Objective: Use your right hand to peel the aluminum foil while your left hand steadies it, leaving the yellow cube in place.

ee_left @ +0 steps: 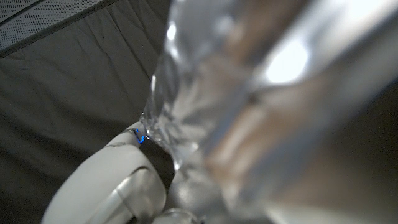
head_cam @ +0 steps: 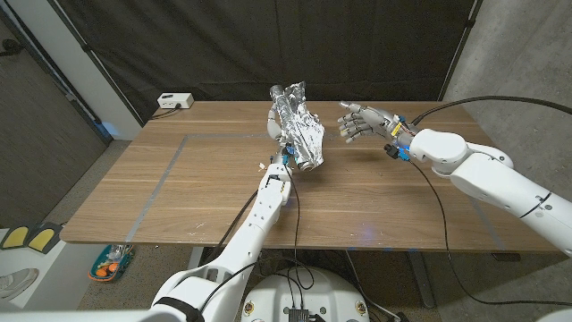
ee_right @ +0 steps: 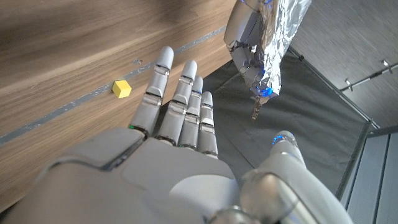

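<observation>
Crumpled aluminum foil (head_cam: 299, 125) is held up off the wooden worktop (head_cam: 179, 192) at its far middle, gripped by the left hand (head_cam: 288, 134); the right hand (head_cam: 357, 121) hangs just right of it, released, fingers spread. The yellow cube (ee_right: 122, 89) lies bare on the worktop in the right wrist view, apart from the foil. Judgement: the peel looks nearly complete, so bring the right hand in slowly, pinch a loose edge and pull away while the left grip holds firm.
</observation>
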`<state>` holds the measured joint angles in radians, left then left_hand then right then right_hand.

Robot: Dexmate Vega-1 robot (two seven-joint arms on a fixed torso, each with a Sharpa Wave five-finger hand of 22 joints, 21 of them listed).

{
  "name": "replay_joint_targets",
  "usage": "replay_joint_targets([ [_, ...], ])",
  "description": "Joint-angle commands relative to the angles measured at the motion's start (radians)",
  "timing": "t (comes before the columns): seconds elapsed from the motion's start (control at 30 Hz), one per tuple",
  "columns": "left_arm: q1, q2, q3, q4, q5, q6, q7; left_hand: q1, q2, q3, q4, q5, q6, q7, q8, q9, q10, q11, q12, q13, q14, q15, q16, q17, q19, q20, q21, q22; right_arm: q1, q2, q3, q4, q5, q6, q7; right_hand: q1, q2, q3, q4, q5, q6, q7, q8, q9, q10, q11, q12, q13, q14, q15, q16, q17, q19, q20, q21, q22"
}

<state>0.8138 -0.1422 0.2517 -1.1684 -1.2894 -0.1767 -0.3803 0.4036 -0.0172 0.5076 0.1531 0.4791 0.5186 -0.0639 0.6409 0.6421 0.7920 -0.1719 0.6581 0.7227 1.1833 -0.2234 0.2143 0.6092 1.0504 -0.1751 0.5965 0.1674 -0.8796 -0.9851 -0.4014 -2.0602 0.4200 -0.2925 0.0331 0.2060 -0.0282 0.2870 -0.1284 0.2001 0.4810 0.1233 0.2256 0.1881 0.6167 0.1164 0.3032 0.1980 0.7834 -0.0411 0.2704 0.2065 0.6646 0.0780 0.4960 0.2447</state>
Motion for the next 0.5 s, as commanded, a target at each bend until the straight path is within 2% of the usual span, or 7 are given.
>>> replay_joint_targets([
  [0.03,0.011,0.0,0.012,-0.029,0.015,-0.028,0.076,0.0,-0.003,0.006,0.008,0.01,-0.009,-0.002,0.005,0.005,-0.012,-0.008,-0.003,-0.005,-0.013,0.0,-0.007,-0.004,-0.009,-0.009,-0.012,0.002,0.059,-0.037,-0.041,-0.041,-0.045,-0.081,0.057,0.027,0.008,0.009,-0.011,0.005,0.029,-0.004,0.005,0.003,0.031,-0.004,0.01,0.003,0.042,-0.018,0.018,0.012,0.0,-0.013,0.013,0.013],
  [0.07,0.009,-0.001,0.011,-0.026,0.01,-0.027,0.071,-0.001,-0.002,0.008,0.008,0.011,-0.009,-0.004,0.005,0.006,-0.011,-0.008,-0.004,-0.008,-0.015,0.0,-0.008,-0.006,-0.01,-0.009,-0.015,0.002,0.07,-0.038,-0.047,-0.037,-0.041,-0.085,0.078,0.038,0.017,0.013,-0.012,0.005,0.034,-0.006,0.006,0.003,0.039,-0.007,0.012,0.005,0.054,-0.03,0.027,0.018,-0.016,-0.018,0.012,0.018],
  [0.17,0.003,-0.002,0.012,-0.017,0.006,-0.026,0.061,-0.002,0.001,0.01,0.01,0.014,-0.01,-0.002,0.006,0.007,-0.01,-0.008,-0.004,-0.009,-0.018,0.0,-0.01,-0.008,-0.011,-0.008,-0.021,0.002,0.109,-0.031,-0.072,-0.015,-0.03,-0.097,0.141,0.052,0.038,0.016,-0.009,0.001,0.04,-0.006,0.004,0.004,0.04,-0.01,0.006,0.011,0.042,-0.026,0.039,0.042,-0.083,-0.028,0.004,0.036],
  [0.27,-0.001,0.0,0.014,-0.013,0.008,-0.026,0.06,-0.003,0.003,0.013,0.011,0.016,-0.01,-0.003,0.007,0.008,-0.01,-0.008,-0.004,-0.008,-0.018,0.0,-0.01,-0.009,-0.009,-0.008,-0.025,0.002,0.151,-0.025,-0.106,0.003,-0.039,-0.115,0.199,0.048,0.05,0.004,0.003,-0.01,-0.009,0.001,-0.023,0.004,-0.027,0.001,-0.039,0.012,-0.071,0.023,0.02,0.075,-0.178,-0.013,0.009,0.079],
  [0.37,-0.003,0.001,0.017,-0.013,0.015,-0.033,0.069,-0.005,0.005,0.015,0.011,0.018,-0.01,-0.003,0.008,0.01,-0.007,-0.01,-0.004,-0.011,-0.018,0.0,-0.01,-0.01,-0.008,-0.008,-0.03,0.003,0.172,-0.013,-0.12,0.019,-0.037,-0.11,0.227,0.048,0.054,0.005,0.005,-0.01,-0.013,0.0,-0.024,0.004,-0.029,0.001,-0.041,0.012,-0.083,0.022,0.016,0.077,-0.184,-0.013,0.012,0.083],
  [0.5,-0.005,0.003,0.019,-0.011,0.022,-0.038,0.08,-0.005,0.007,0.017,0.011,0.02,-0.01,-0.004,0.009,0.011,-0.008,-0.01,-0.002,-0.007,-0.018,0.0,-0.01,-0.011,-0.006,-0.008,-0.034,0.003,0.199,0.006,-0.134,0.049,-0.026,-0.081,0.278,0.061,0.06,0.01,0.0,-0.009,-0.004,0.01,-0.021,0.003,-0.012,0.009,-0.04,0.011,-0.048,0.015,0.03,0.079,-0.164,-0.016,0.033,0.096],
])
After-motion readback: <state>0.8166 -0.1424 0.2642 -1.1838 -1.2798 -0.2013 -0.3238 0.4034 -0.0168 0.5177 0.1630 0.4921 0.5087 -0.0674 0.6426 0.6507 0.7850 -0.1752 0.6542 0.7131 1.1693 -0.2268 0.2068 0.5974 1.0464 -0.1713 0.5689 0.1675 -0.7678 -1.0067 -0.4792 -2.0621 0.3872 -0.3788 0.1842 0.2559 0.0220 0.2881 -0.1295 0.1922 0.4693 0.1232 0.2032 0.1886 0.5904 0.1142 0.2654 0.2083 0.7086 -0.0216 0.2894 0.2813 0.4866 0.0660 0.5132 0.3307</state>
